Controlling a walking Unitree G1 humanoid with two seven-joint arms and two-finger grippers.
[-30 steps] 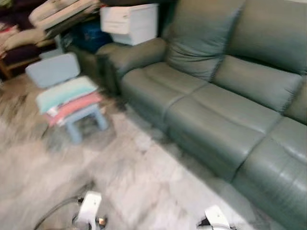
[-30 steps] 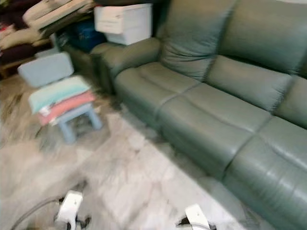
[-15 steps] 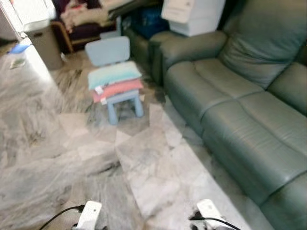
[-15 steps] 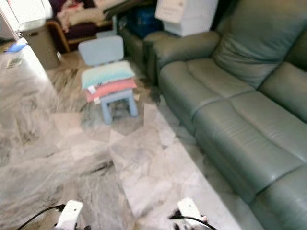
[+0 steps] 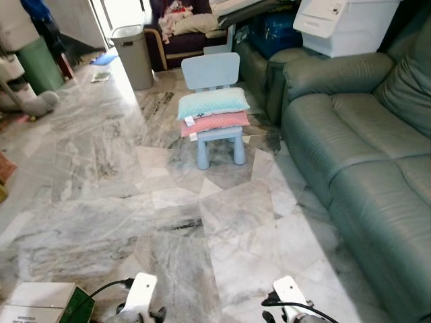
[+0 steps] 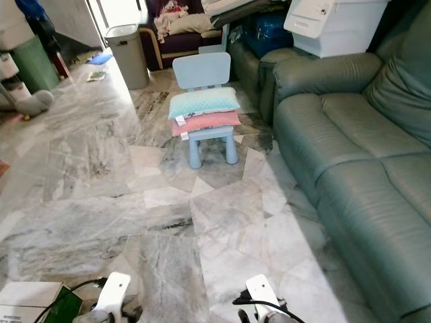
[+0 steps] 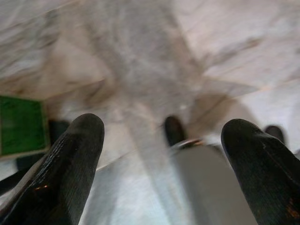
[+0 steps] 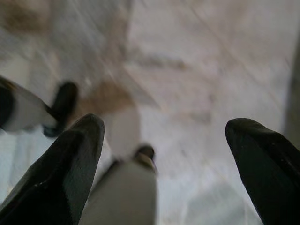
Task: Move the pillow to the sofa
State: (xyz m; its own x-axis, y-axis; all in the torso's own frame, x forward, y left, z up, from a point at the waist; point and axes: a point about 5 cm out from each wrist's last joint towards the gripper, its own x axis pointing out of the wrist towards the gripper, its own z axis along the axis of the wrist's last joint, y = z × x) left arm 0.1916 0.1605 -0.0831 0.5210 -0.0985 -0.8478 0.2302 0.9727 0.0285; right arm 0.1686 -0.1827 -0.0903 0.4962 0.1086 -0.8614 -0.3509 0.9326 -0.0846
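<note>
Two pillows, a teal pillow (image 5: 213, 103) atop a pink pillow (image 5: 214, 123), rest on a blue chair (image 5: 214, 94) left of the green sofa (image 5: 363, 148). Left gripper (image 7: 164, 154) and right gripper (image 8: 164, 154) hang above the marble floor (image 5: 121, 195), jaws released, holding nothing.

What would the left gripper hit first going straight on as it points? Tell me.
Most likely the marble floor: the left gripper, open, points down at it, with the robot's own leg close beside that line; depth is blurred.
</note>
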